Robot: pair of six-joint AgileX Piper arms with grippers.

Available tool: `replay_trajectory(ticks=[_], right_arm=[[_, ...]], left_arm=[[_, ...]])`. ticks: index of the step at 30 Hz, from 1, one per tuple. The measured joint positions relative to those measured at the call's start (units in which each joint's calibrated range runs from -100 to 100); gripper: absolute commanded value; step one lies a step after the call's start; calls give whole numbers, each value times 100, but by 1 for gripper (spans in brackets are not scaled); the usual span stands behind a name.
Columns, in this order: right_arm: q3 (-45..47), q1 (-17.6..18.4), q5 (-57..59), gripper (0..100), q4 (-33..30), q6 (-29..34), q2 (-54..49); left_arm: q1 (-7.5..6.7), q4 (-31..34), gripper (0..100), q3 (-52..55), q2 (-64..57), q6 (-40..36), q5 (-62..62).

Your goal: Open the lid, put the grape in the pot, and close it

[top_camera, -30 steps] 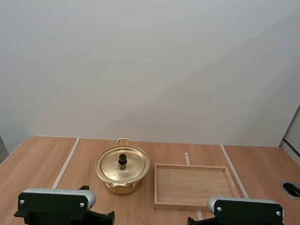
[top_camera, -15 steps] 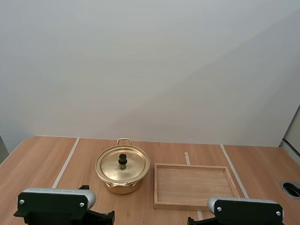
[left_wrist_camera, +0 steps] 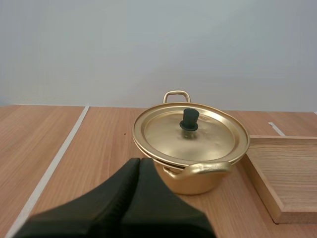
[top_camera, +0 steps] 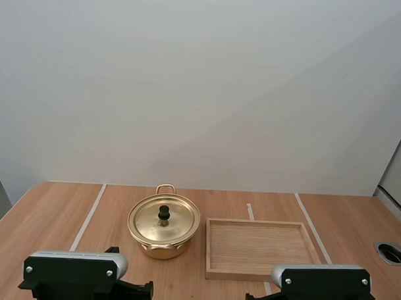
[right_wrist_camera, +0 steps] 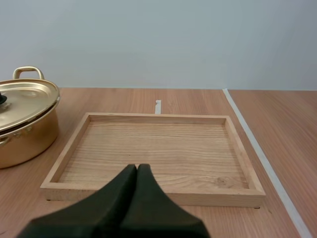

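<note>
A golden pot [top_camera: 161,243] stands at the middle of the table, its lid [top_camera: 175,223] with a black knob [top_camera: 164,213] seated on it. In the left wrist view my left gripper [left_wrist_camera: 139,161] is shut, its fingers one dark wedge just short of the pot [left_wrist_camera: 193,181] and below the lid [left_wrist_camera: 163,134]. My right gripper [right_wrist_camera: 136,167] is also shut on nothing and points at the near rim of the wooden tray [right_wrist_camera: 148,118], with the pot [right_wrist_camera: 25,141] off to its side.
The wooden tray [top_camera: 257,222] lies bare just right of the pot. White tape lines [top_camera: 87,218] run across the table. A round hole [top_camera: 390,252] sits near the right edge. Both arms [top_camera: 74,271] are low at the front.
The right arm has shifted slightly left in the high view. The pot, lid, tray and left arm have not moved.
</note>
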Motion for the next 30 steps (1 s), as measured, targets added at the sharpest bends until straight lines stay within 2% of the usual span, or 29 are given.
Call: replay_trajectory(ticks=[30], right_arm=[[0,-47,0,0,0,0,0]], left_arm=[[0,0,0,0,0,0,0]])
